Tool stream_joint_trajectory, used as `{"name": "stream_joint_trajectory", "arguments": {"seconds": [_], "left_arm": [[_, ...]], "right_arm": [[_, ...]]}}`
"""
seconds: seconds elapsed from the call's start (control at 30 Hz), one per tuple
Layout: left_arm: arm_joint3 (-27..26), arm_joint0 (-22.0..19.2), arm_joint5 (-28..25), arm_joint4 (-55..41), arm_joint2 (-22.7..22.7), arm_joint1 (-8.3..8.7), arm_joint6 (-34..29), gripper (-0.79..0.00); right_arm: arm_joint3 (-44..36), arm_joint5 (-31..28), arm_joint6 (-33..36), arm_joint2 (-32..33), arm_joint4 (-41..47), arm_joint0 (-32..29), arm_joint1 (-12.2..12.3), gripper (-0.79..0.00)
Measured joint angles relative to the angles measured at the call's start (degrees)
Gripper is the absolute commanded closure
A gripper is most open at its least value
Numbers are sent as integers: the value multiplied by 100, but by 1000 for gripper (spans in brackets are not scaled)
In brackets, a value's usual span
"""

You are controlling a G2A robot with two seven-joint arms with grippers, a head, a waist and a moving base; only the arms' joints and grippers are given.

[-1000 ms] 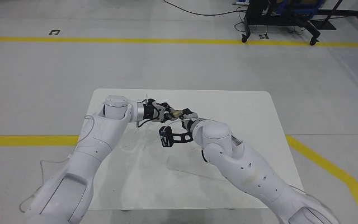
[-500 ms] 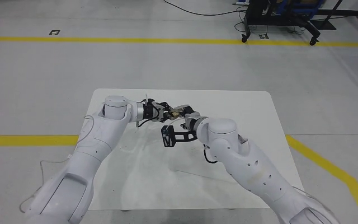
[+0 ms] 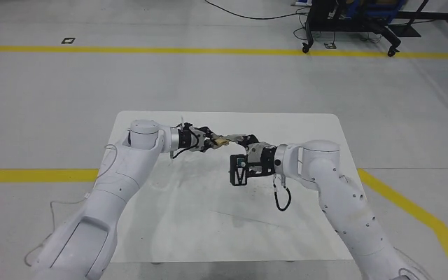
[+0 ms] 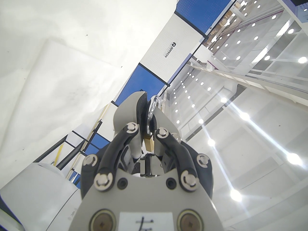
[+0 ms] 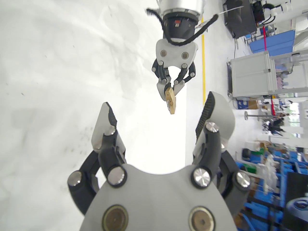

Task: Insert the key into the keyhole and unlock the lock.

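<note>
Up close, the left hand [image 4: 147, 111] is clamped on the lock [image 4: 149, 144]. Its two fingers press together, and a silvery curved metal part [image 4: 154, 104] shows between the fingertips; whether that is the shackle or something else I cannot tell. From the right wrist view the same left hand [image 5: 169, 92] holds the lock [image 5: 171, 104] with the brass body sticking out past its fingertips, tilted, up off the counter.

The right hand [image 5: 158, 115] has its fingers [image 5: 105, 118] spread wide apart, with nothing between them. The lock lies ahead of this hand, clear of both fingers and not touching them.

From above, the left hand [image 3: 208, 142] comes in from the left and the right hand [image 3: 246, 145] from the right. The lock [image 3: 220, 142] sits between them, over the middle of the white counter [image 3: 315, 133], a little toward its far edge. The two hands are near each other but apart.

Farther out, a yellow line [image 3: 210, 50] crosses the grey floor beyond the counter, and a black wheeled cart [image 3: 350, 24] stands at the far right.
</note>
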Motion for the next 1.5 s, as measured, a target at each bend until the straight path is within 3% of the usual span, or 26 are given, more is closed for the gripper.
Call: {"name": "stream_joint_trajectory", "arguments": {"seconds": [0.2,0.37,0.63,1.0,1.33,1.37,1.4,1.43,1.47,1.5], "left_arm": [[-202,61,-659,-47,-56,-1,-208,0],[-317,148,-943,-22,-37,-8,-293,0],[-508,203,-1504,132,-87,16,-406,0],[-658,254,-1813,331,-139,51,-519,0],[-685,290,-1914,324,-213,60,-490,0],[-678,292,-1929,311,-236,62,-445,0],[-663,296,-1950,279,-279,65,-367,0],[-652,302,-1964,246,-315,68,-305,0],[-643,308,-1984,209,-354,71,-240,0],[-636,321,-2013,156,-409,75,-157,0]], "right_arm": [[677,9,-1191,-92,507,-36,348,0],[1059,9,-1015,-573,854,331,473,0],[1658,9,-1385,-986,1849,776,592,0],[2517,9,-1067,-1200,3270,1229,617,0],[2809,166,-592,-1259,3812,1379,572,0],[2761,147,-592,-1228,3781,1366,582,-37],[2667,120,-626,-1166,3692,1334,603,-256],[2571,94,-678,-1105,3589,1296,625,-680],[2449,64,-740,-1035,3447,1249,650,-785],[2318,39,-798,-971,3257,1205,672,-785]]}}
